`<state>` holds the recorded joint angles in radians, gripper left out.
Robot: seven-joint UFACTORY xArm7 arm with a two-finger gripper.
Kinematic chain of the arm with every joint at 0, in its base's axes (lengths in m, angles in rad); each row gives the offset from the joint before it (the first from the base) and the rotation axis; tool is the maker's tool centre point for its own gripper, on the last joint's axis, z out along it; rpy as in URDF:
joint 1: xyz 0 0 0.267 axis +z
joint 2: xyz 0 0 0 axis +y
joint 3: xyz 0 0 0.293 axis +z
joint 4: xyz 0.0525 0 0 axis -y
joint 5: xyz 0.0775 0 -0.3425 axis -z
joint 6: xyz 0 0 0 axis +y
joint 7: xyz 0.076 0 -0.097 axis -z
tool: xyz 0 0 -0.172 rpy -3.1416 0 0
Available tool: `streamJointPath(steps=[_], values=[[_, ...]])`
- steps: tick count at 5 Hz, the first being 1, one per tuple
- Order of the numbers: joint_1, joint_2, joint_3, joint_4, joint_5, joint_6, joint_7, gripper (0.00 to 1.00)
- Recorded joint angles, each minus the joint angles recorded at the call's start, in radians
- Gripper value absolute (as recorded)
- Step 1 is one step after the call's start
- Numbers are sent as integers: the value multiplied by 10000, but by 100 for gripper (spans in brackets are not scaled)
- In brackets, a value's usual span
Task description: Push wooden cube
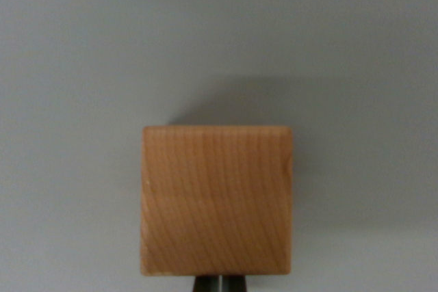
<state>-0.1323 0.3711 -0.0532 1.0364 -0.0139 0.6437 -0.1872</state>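
Wrist view, one frame, contents listed.

Item 1: wooden cube (217, 200). Pale, warm-toned wood with fine grain lines running across its upper face. It sits below the middle of the frame, toward six o'clock, flat and square to my camera, corners slightly rounded. A soft shadow falls from it toward one o'clock.

Item 2: grey surface (82, 66). Plain, matte, unmarked. It fills everything around the cube, from nine o'clock through twelve to three. No other object lies on it in this view.

Item 3: my claw (220, 284). Only a dark sliver shows, at the six o'clock edge, directly below the cube's near side, with a thin pale line down its centre. That line may be a seam between closed fingers, but I cannot tell how wide the claw stands. It has hold of nothing that I can see.

Status of task: my claw appears lined up behind the cube, at or very close to its near face; whether the two touch is hidden. I judge the approach done. The push toward twelve o'clock remains, with open surface ahead.
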Motion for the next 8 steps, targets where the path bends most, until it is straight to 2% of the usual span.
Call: streamJointPath(steps=[1, 2, 3, 4, 5, 6, 7, 8], values=[[15, 273, 16, 439, 10, 167, 26, 100], [15, 273, 16, 439, 10, 167, 26, 100], [31, 567, 33, 910, 21, 345, 54, 100], [31, 567, 33, 910, 21, 345, 54, 100], [47, 861, 51, 1384, 32, 525, 82, 100], [47, 861, 51, 1384, 32, 525, 82, 100], [63, 1150, 68, 1848, 43, 701, 110, 100], [63, 1150, 68, 1848, 43, 701, 110, 100]])
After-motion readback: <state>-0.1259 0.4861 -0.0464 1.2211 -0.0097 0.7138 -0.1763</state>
